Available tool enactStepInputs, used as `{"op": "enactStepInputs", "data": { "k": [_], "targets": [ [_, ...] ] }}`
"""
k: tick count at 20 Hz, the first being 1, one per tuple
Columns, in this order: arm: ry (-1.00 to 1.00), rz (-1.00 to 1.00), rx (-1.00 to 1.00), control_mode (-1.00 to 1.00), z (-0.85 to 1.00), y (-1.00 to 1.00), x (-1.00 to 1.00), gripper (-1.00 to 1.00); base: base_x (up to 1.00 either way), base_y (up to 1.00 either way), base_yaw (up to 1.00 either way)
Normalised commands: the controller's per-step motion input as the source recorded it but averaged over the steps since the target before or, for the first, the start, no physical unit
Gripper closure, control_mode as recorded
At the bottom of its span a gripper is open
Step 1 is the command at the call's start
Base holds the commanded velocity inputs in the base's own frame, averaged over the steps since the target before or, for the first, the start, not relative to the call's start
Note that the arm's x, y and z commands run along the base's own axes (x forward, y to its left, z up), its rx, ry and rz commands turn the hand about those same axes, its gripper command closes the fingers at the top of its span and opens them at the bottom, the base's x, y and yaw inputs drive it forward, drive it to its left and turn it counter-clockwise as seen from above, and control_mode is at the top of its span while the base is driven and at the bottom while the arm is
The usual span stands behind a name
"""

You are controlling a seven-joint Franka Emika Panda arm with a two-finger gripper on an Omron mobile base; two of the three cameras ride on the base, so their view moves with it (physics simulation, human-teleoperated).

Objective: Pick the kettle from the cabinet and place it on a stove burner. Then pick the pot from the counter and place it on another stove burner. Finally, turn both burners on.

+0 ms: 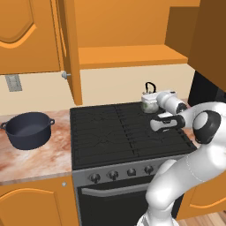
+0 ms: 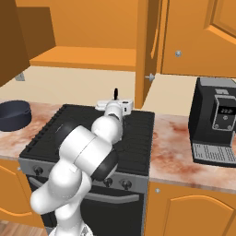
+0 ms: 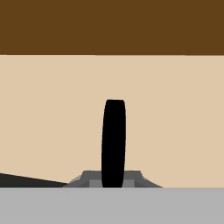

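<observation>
Sitting in view: 1 kettle [image 1: 149, 100], 1 pot [image 1: 28, 129], 4 knobs [image 1: 121, 173].

Counter [image 1: 39, 161]: marbled reddish-brown and cream slab; pot [image 1: 28, 129] on its left stretch, black coffee machine [image 2: 215, 120] on its right. Cooktop burners [image 1: 106, 132]: black grates; kettle [image 1: 149, 100] at far right corner. Cabinet shelf [image 1: 128, 55]: flat, orange.

The arm [image 1: 194, 145] was raised from the base, bent sharply at the elbow, and extended forward and low. The wrist was held level. The gripper [image 1: 149, 102] was not yet on the handle [image 3: 113, 142], which was seen upright straight ahead.
</observation>
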Motion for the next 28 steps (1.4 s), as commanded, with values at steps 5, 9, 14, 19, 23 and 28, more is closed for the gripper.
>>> {"op": "enactStepInputs", "data": {
  "k": [5,9,14,19,23,28],
  "targets": [
    [0.0,0.0,0.0,-1.0,0.0,-0.04,0.1,1.0,0.0,0.0,0.0],
    [0.03,0.0,0.0,-1.0,0.0,-0.01,0.11,1.0,0.0,0.0,0.0],
    [0.0,0.0,0.0,-1.0,-0.07,0.0,0.11,1.0,0.0,0.0,0.0],
    [0.0,0.0,0.0,-1.0,-0.11,-0.04,0.12,1.0,0.0,0.0,0.0],
    [0.0,0.0,0.0,-1.0,-0.15,-0.04,0.12,1.0,0.0,0.0,0.0],
    [0.0,0.0,0.0,-1.0,-0.14,-0.04,0.15,1.0,0.0,0.0,0.0]
  ]
}}
